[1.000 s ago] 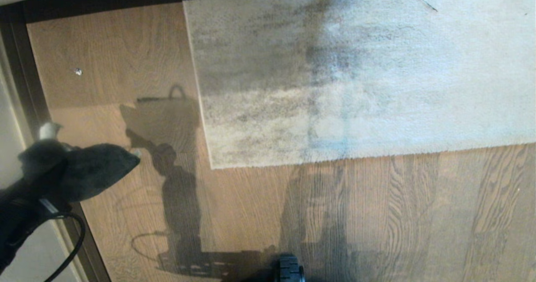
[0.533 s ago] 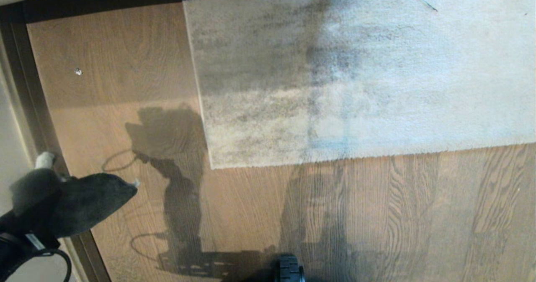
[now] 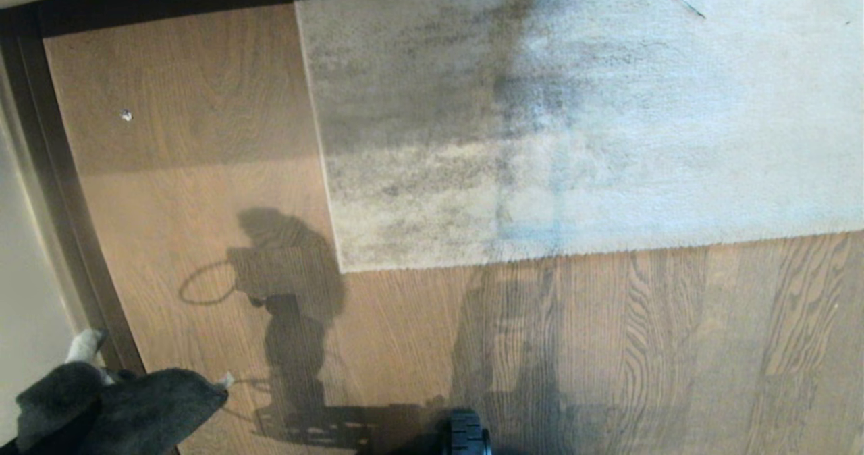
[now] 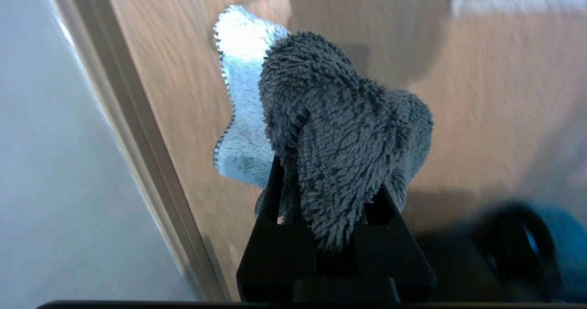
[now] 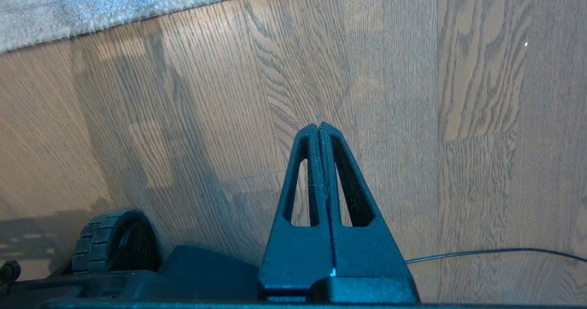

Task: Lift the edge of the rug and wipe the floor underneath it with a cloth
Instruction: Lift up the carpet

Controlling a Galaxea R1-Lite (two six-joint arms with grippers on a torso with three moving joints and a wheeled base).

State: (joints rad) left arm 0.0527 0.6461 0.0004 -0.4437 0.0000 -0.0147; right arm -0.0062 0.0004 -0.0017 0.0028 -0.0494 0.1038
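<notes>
The mottled grey rug (image 3: 574, 117) lies flat on the brown wood-grain floor (image 3: 202, 104). Its near rug edge (image 3: 540, 251) runs straight to a corner (image 3: 342, 268). The fuzzy dark grey cloth (image 3: 128, 408) bunches at the bottom left of the head view, well left of and nearer than that corner. In the left wrist view my left gripper (image 4: 328, 180) is shut on the cloth (image 4: 339, 130), held above the floor beside the skirting. My right gripper (image 5: 318, 126) is shut with nothing in it, over bare floor (image 5: 481, 93) near the rug edge (image 5: 137, 11).
A dark skirting strip (image 3: 61, 192) and a pale wall (image 3: 27, 293) bound the floor on the left. My base's wheel (image 3: 468, 435) shows at the bottom, and again in the right wrist view (image 5: 114, 242). A thin cable (image 5: 495, 252) crosses the floor. A small white speck (image 3: 125, 115) lies at far left.
My left gripper has drawn back with the cloth toward the bottom left corner of the head view, and its shadow has followed. The rug and the right gripper have not moved.
</notes>
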